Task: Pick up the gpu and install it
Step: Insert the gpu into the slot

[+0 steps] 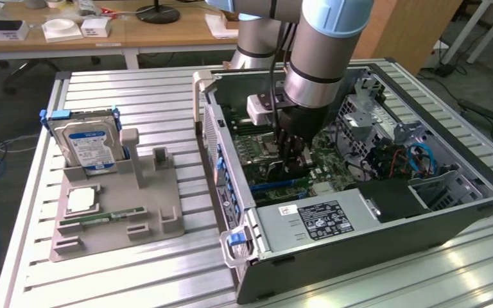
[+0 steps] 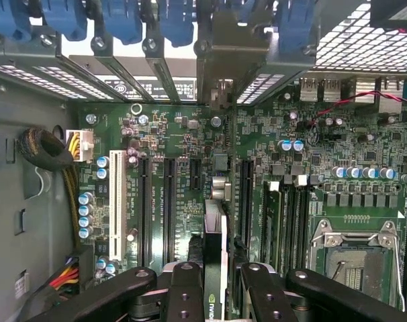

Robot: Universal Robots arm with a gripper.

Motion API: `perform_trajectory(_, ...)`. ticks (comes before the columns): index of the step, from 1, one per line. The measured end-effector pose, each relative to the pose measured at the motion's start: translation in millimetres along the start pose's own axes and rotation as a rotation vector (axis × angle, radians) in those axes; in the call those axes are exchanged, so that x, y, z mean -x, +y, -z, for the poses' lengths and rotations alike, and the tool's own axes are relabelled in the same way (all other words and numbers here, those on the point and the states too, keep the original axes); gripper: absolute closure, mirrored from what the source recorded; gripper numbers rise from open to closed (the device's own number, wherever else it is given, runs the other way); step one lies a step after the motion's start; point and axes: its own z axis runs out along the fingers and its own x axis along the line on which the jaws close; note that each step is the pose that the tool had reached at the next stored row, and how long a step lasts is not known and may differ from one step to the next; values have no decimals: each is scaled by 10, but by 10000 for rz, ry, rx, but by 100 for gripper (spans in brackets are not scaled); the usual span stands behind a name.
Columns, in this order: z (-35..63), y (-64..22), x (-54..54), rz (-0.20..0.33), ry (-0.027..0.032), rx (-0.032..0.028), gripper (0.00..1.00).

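Slatted aluminium table [image 1: 144,269] carries your open computer case [image 1: 452,212]. Your gripper [image 2: 215,282] reaches inside it, fingers [image 2: 185,295] pinching the gpu [image 2: 215,235] edge-on above the green motherboard [image 2: 190,134], between expansion slots.

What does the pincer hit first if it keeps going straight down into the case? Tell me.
Probably the motherboard: the pincer holds the gpu edge-on above the expansion slots, so the card's lower edge would touch first. Depth is unclear.

Exterior view: high, oblique, distant. Wrist view: close, facing straight onto the green motherboard [image 2: 190,161] [image 1: 268,151], which both share.
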Motion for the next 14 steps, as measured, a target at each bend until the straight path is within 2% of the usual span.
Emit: perform_trajectory(14, -40, 0, -1, 0, 2, 1, 73)
